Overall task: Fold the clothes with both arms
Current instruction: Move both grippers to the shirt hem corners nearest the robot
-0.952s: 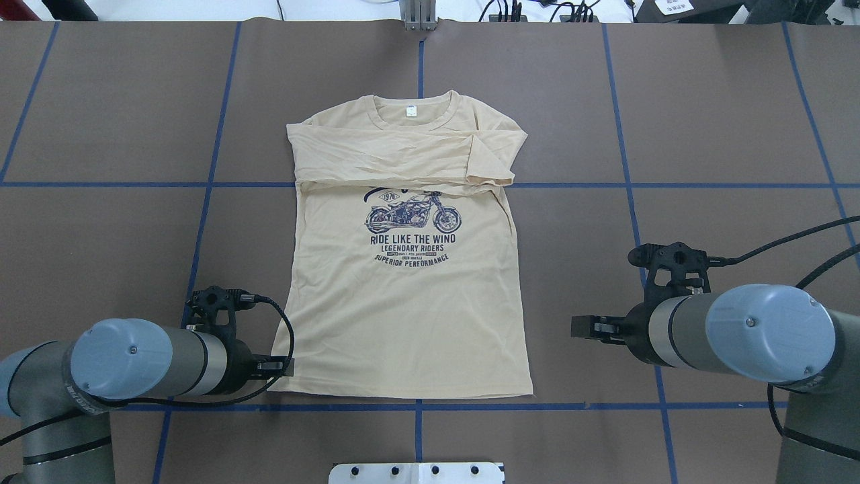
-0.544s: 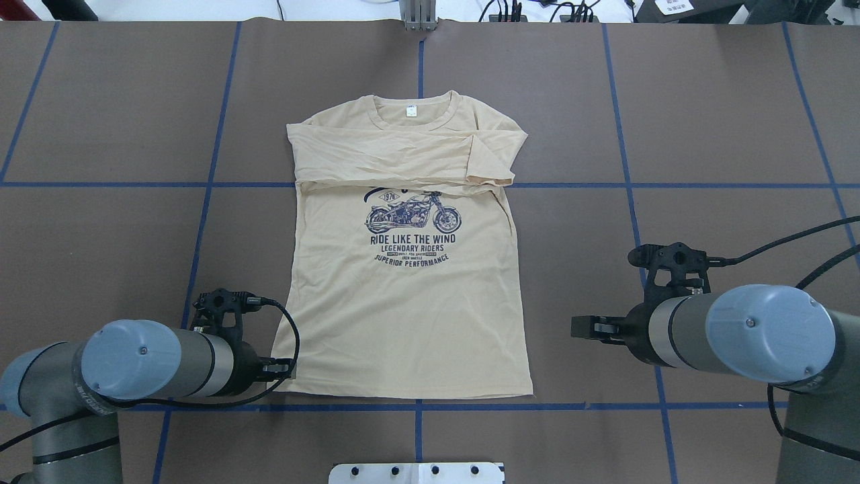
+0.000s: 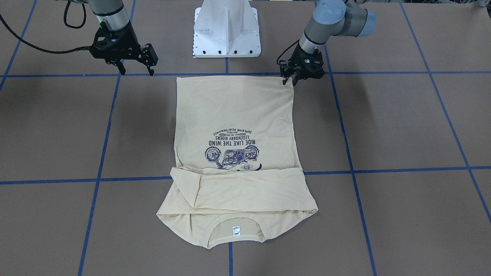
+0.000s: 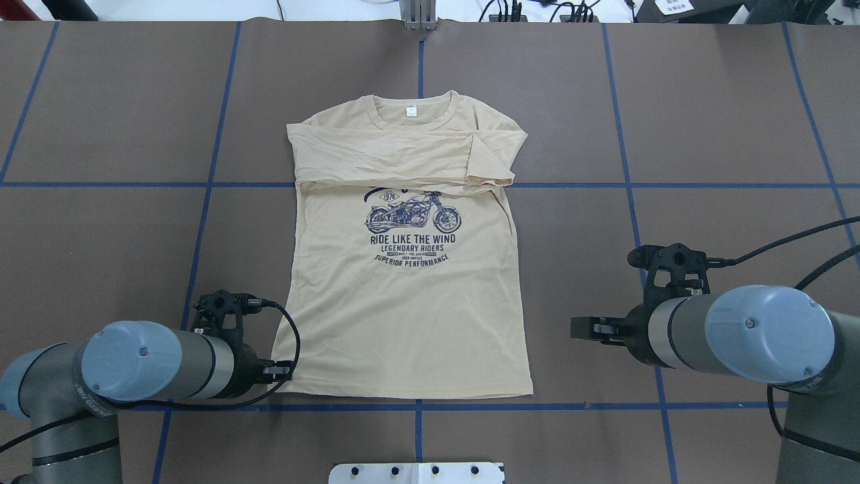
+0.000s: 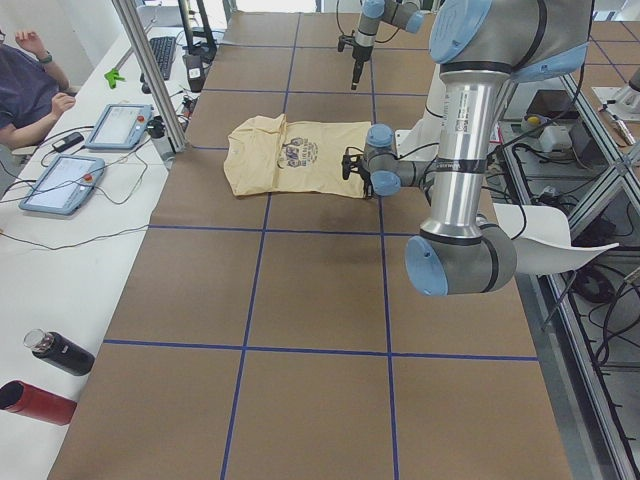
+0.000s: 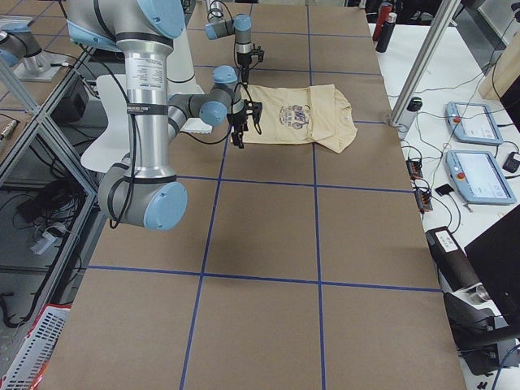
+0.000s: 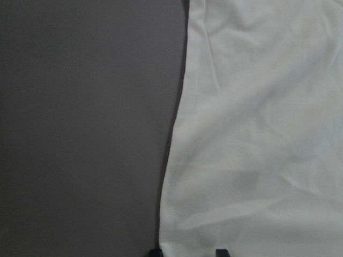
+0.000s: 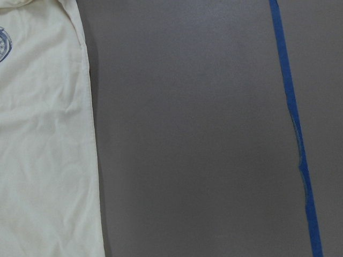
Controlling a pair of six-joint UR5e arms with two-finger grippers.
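Note:
The cream-yellow T-shirt (image 4: 403, 316) lies flat with its motorcycle print up, collar at the far side and sleeves folded across the chest. My left gripper (image 4: 285, 370) is low at the hem's left corner (image 3: 290, 81). In the left wrist view its two fingertips (image 7: 155, 251) stand apart, astride the cloth's side edge (image 7: 177, 160). My right gripper (image 4: 579, 327) is open over bare table to the right of the shirt, clear of it (image 3: 137, 72). The right wrist view shows only the shirt's side edge (image 8: 43, 160) and bare table.
Blue tape lines (image 4: 416, 406) grid the brown table. The white pedestal base (image 3: 227, 30) stands just behind the hem. Tablets (image 5: 60, 185), bottles (image 5: 60, 352) and a seated person (image 5: 25, 80) are at the side desk beyond the table's far edge.
My left arm has barely moved, its gripper still at the hem corner. The right arm and the shirt have not moved.

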